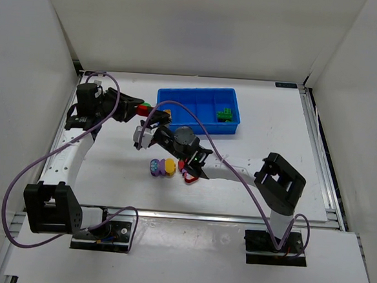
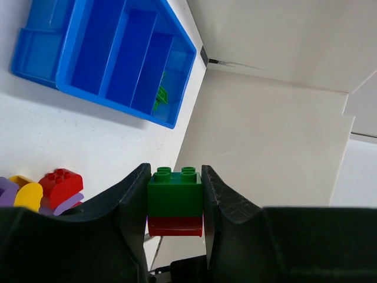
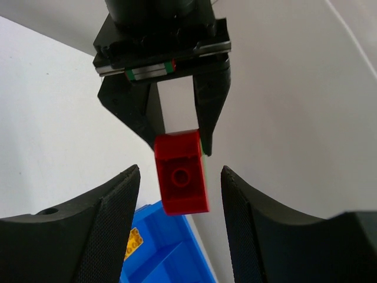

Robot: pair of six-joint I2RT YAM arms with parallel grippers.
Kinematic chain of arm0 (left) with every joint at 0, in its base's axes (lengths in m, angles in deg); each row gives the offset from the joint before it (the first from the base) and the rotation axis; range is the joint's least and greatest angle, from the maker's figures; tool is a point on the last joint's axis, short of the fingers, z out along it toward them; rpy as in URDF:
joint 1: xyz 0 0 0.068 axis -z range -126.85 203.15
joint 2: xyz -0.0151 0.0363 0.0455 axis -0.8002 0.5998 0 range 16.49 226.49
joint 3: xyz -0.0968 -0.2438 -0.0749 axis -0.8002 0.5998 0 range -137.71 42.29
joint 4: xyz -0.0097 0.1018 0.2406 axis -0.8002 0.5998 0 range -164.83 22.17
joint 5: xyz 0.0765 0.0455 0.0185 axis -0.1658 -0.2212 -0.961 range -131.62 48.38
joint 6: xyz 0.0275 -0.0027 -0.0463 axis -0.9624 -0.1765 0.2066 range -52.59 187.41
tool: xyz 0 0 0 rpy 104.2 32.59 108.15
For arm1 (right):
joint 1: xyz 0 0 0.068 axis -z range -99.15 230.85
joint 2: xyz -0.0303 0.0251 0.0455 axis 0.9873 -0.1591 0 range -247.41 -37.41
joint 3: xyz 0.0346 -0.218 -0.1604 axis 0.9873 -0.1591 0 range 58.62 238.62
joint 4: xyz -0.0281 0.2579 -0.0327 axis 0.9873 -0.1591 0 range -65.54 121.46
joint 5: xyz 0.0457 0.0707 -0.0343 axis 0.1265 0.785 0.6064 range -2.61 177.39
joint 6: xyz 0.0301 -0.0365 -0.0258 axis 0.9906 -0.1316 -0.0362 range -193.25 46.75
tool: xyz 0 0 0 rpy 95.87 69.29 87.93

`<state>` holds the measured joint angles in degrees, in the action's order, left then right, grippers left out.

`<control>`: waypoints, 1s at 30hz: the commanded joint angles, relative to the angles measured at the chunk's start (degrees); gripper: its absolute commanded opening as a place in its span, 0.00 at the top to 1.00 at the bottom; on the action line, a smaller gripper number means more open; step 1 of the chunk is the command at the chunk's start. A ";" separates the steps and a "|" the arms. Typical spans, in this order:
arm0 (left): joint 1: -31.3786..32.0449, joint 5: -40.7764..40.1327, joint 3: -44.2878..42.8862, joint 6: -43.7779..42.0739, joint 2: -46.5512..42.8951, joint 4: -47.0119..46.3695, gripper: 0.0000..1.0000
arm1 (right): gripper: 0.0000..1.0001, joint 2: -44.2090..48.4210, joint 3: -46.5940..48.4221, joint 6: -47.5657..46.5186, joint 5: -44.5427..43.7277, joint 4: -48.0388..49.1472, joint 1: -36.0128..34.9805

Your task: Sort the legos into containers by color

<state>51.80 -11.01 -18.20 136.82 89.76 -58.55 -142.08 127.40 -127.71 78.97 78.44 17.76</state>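
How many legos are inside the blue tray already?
2. A green lego sits in the right end compartment of the tray, and a yellow lego lies near its left end. Part of the tray is covered, so another could be hidden.

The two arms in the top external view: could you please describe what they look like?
The left arm and right arm each have white links between chunky black joint housings and stand on black bases. A lavender cable loops loosely along each arm. The fingers are black and curved, with finely textured inner faces.
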 commanded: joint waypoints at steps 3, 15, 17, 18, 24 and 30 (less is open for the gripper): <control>0.55 -0.55 -0.51 -1.46 -2.61 1.22 0.90 | 0.39 -1.24 2.33 -4.87 -0.80 6.28 -0.45; 1.17 0.24 -0.16 -3.23 -3.58 3.15 0.90 | 0.40 -2.65 2.33 -6.45 -0.54 5.75 -0.45; 1.26 0.24 -0.07 -3.49 -3.84 3.41 0.90 | 0.42 -2.74 2.42 -6.28 -0.54 5.58 -0.28; 1.26 0.24 -0.07 -3.49 -3.84 3.50 0.90 | 0.44 -2.83 2.51 -6.28 -0.54 5.49 -0.37; 1.17 0.77 -0.16 -4.45 -3.93 3.85 0.90 | 0.67 -3.09 2.59 -6.28 -0.80 5.40 -0.28; 1.17 0.68 1.07 -4.19 -4.90 3.86 0.90 | 0.92 -3.00 2.51 -6.36 -0.80 5.84 -0.28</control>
<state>52.79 -11.36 -18.02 133.02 88.02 -55.06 -144.72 127.75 -134.20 78.55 80.48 17.71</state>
